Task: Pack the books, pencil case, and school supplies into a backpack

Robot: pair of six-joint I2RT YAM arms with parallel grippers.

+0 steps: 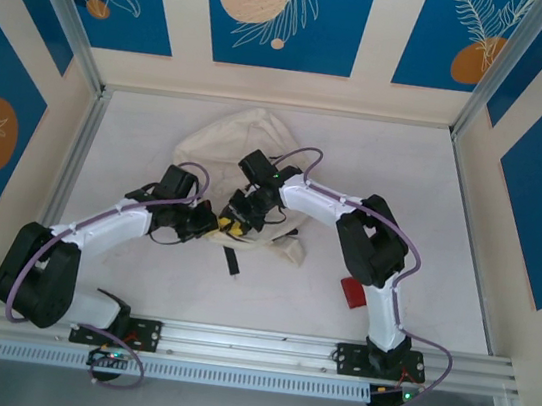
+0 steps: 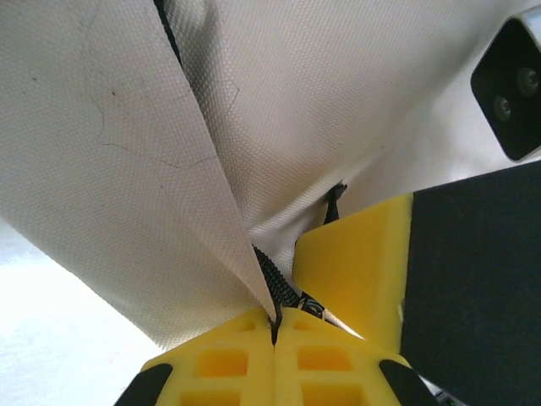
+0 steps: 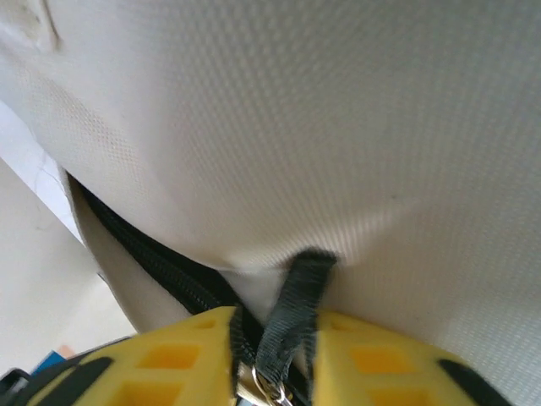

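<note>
Yellow ribbed fingers of my right end effector (image 3: 279, 328) sit closest to the lens, drawn in narrowly on a black webbing pull tab (image 3: 297, 283) with its small metal slider ring just below. From there a black zipper track (image 3: 156, 262) runs off to the left along the cream-white soft fabric backpack (image 3: 338, 127). My left end effector (image 2: 275, 320) is fully closed, pinching the fabric edge and zipper tape of the same bag, so the cloth rises from it in a tight fold. From above, the backpack (image 1: 245, 139) lies slumped in the middle of the white worktop (image 1: 415, 183), and both my end effectors meet at its near edge. A small red item (image 1: 351, 293) lies apart by my right arm. I judge this to be the closing step: the bag has to be zipped shut after packing. Next, I think my right side should draw the tab along the line of the track while my left holds firm as the anchor. Pulling off that line would likely bunch the soft cloth and jam the slider.
</note>
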